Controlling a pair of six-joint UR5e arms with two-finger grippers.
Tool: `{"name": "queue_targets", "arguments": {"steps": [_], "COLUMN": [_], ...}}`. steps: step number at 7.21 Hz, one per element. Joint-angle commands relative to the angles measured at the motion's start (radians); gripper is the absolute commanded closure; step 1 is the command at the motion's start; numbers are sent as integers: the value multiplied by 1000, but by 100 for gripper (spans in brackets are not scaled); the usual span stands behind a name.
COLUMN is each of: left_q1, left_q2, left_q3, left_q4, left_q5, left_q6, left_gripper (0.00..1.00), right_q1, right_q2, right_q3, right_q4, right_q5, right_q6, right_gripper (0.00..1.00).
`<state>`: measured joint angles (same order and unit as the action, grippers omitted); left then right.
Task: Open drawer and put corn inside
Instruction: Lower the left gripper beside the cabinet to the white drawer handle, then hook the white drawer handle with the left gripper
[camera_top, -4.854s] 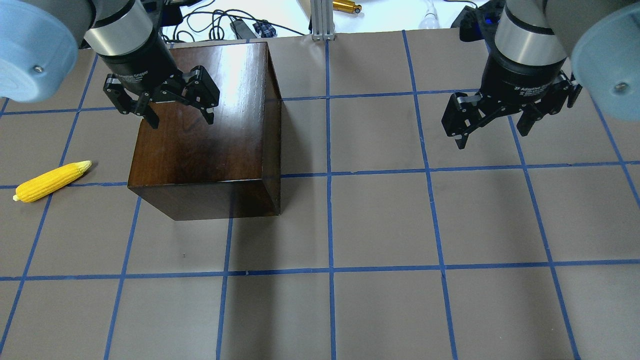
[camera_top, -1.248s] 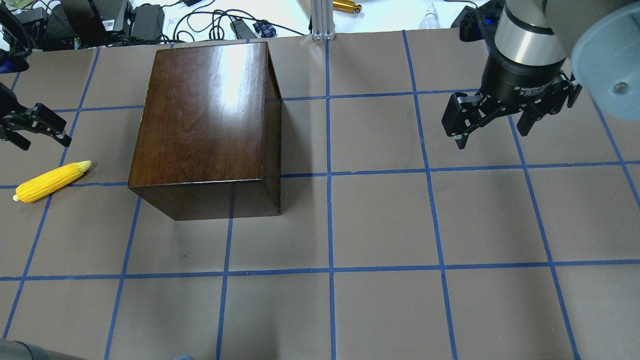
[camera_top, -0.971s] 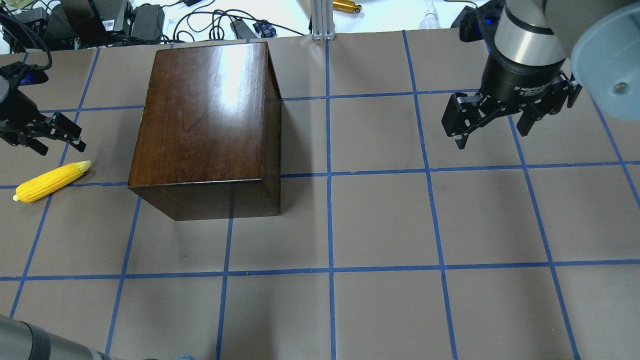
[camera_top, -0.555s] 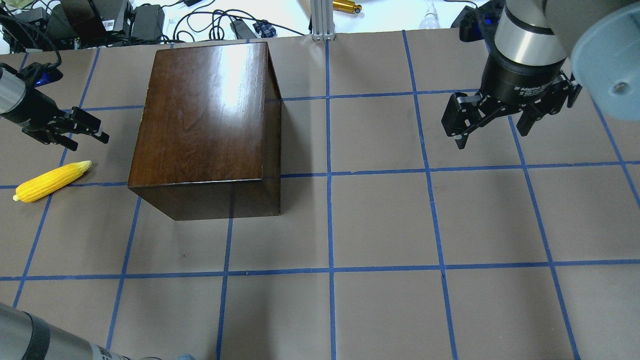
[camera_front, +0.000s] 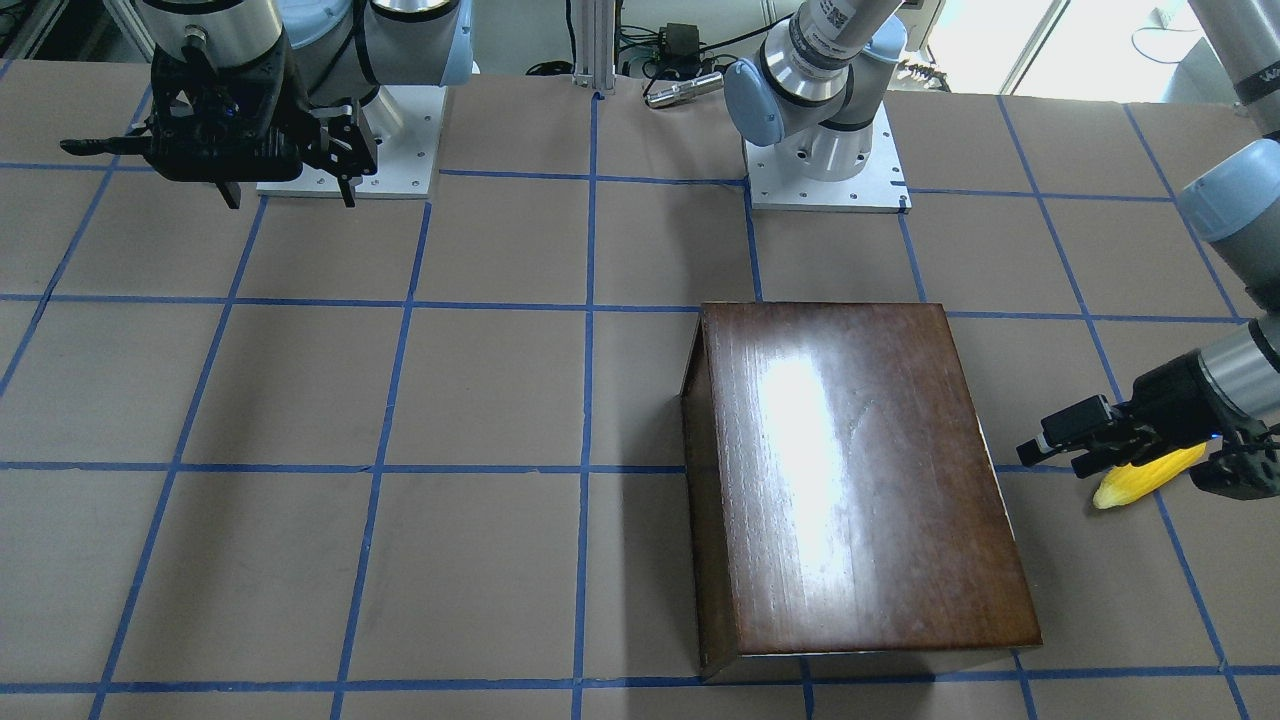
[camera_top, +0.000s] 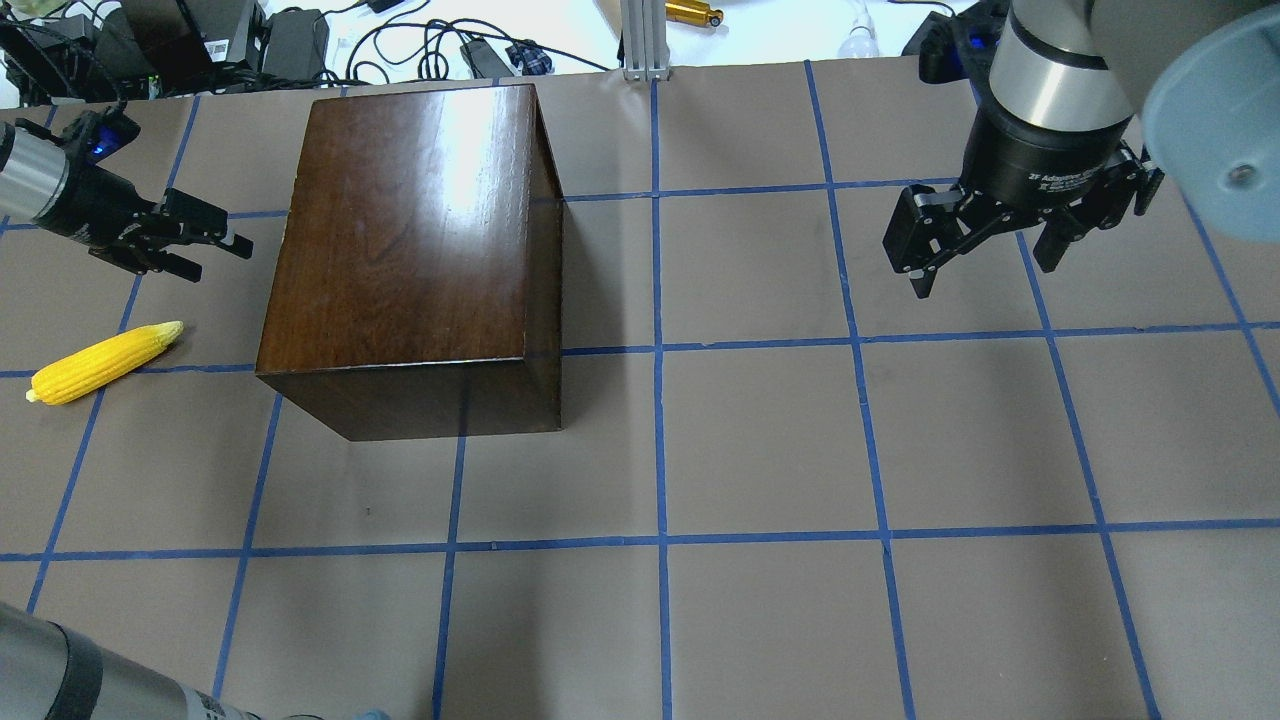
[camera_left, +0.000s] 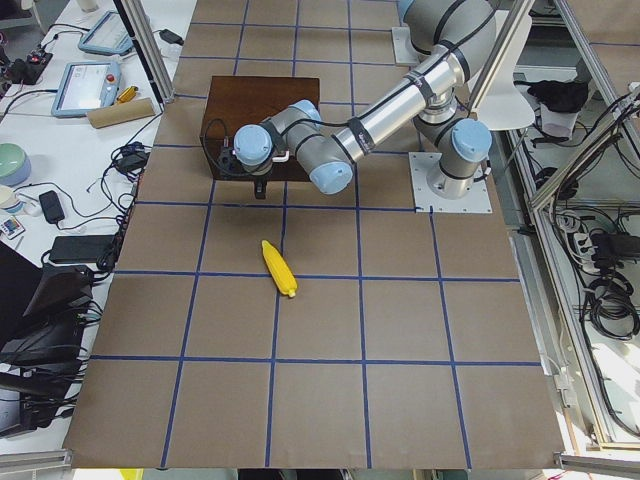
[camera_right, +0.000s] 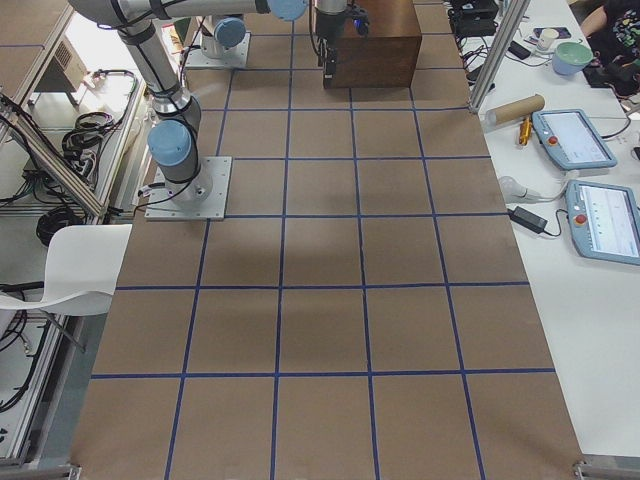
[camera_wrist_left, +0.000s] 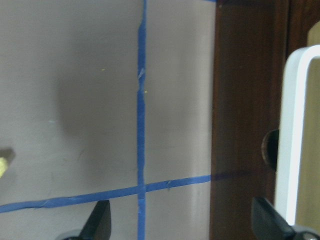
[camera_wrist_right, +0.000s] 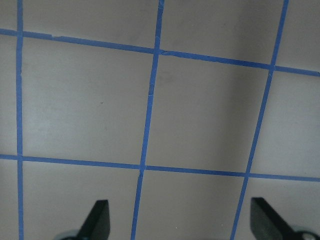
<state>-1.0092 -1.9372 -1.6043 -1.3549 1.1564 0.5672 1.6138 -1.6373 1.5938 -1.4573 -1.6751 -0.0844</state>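
Left claw: black two-finger claw, open wide, holding nothing. Tilted a little, low by the table, pointing at the left side of the box.
Just changed: hung over the top of the box a few seconds ago. Since then swung out to the left, dropped low, and crept in toward the box side. Near it now, not touching.
Drawer: dark shiny brown front panel, seen by the left wrist camera just ahead of the claw. Looks shut.
Pull: big white handle on that panel, half hidden at its edge.
Box: big dark brown wooden cabinet with a shiny top, in the same spot as before.
Corn: bright yellow corn cob with a pale tip, lying flat on the table to the left of the box, apart from the claw. Not touched, not moved.
Right claw: other black two-finger claw, also open wide and empty. Hanging well apart on the right, same place all along.
Table: brown paper top with blue tape lines.
Meaning for the job: probably going for the pull first, corn later. Barely begun, with no open drawer yet and no corn inside.
Next: likely lining the fingers up on the pull, closing, then tugging straight out.
Watch out: fingers could miss or slip off the pull. Risk of dragging the whole box with a crooked tug.
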Motion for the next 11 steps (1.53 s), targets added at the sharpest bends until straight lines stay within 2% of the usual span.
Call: {"name": "queue_targets", "arguments": {"steps": [1, 11], "left_q1": [-26, -54], "left_q2": [-8, -83], "left_q3": [0, 0], "left_q4": [-6, 3], "left_q5": [-9, -7], "left_q6": [3, 0], "left_gripper": [0, 0], "right_q1": [0, 0], "right_q2": [1, -1], "right_q3": [0, 0], "right_q4": [0, 0], "right_q5": [0, 0], "right_q6": [0, 0], "right_gripper": [0, 0]}}
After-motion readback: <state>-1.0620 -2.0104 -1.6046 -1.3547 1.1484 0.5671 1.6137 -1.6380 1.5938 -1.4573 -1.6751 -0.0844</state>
